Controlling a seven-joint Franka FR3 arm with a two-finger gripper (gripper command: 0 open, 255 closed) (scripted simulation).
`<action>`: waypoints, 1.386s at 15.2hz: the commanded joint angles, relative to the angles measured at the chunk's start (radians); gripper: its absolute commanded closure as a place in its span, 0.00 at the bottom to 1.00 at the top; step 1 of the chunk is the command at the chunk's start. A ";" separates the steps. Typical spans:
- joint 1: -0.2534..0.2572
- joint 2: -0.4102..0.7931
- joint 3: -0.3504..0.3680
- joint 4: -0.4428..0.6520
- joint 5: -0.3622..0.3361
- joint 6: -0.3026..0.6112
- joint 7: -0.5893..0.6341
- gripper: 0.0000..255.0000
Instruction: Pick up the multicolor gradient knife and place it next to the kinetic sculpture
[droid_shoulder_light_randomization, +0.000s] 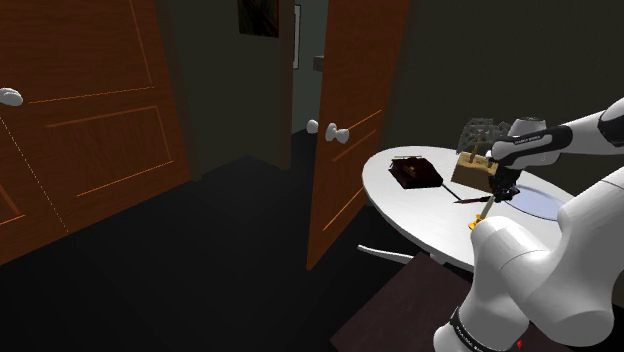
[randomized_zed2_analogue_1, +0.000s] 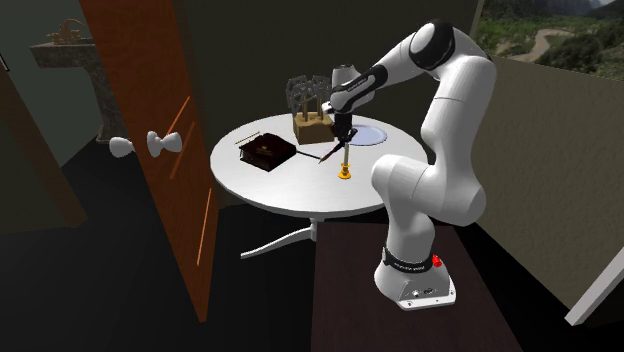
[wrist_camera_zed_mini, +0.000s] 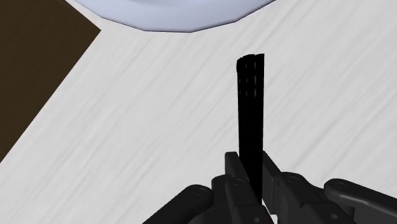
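Claw (wrist_camera_zed_mini: 250, 167) is clamped on the knife (wrist_camera_zed_mini: 250, 102). In the wrist view both fingers (wrist_camera_zed_mini: 232, 173) press its sides, and the long dark body sticks out past the tips. Grasp is done; my read is we're in the carry/place step.

Knife location: hanging from the claw, low over the round white tabletop (randomized_zed2_analogue_1: 290, 192). It's angled down toward the second exterior view's left, just beside the base of the sculpture (randomized_zed2_analogue_1: 310, 112). Can't tell whether its low end touches the surface or is just clear. It reads reddish-dark from outside and plain black at the wrist.

Neighbours:
- Small yellow piece (randomized_zed2_analogue_1: 345, 173) near the claw, on the stand side.
- Pale blue disc (randomized_zed2_analogue_1: 368, 133) just beyond the claw.
- Dark brown box (randomized_zed2_analogue_1: 265, 152) well apart, toward the second exterior view's left.

Next move, as I judge it: little travel needed, since the knife is near the target. Lower until it lies flat on bare tabletop beside the tan base, then spread the fingers and lift straight off.

Risks: the sculpture's lattice top sits close to the wrist, so a sideways swing could clip it. Keep the knife off the yellow piece and the disc.
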 joint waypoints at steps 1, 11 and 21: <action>0.015 -0.014 -0.018 -0.007 -0.020 0.017 0.016 1.00; 0.044 -0.048 -0.059 -0.012 -0.063 0.048 0.045 1.00; 0.005 -0.001 -0.006 -0.016 -0.010 0.015 0.015 0.00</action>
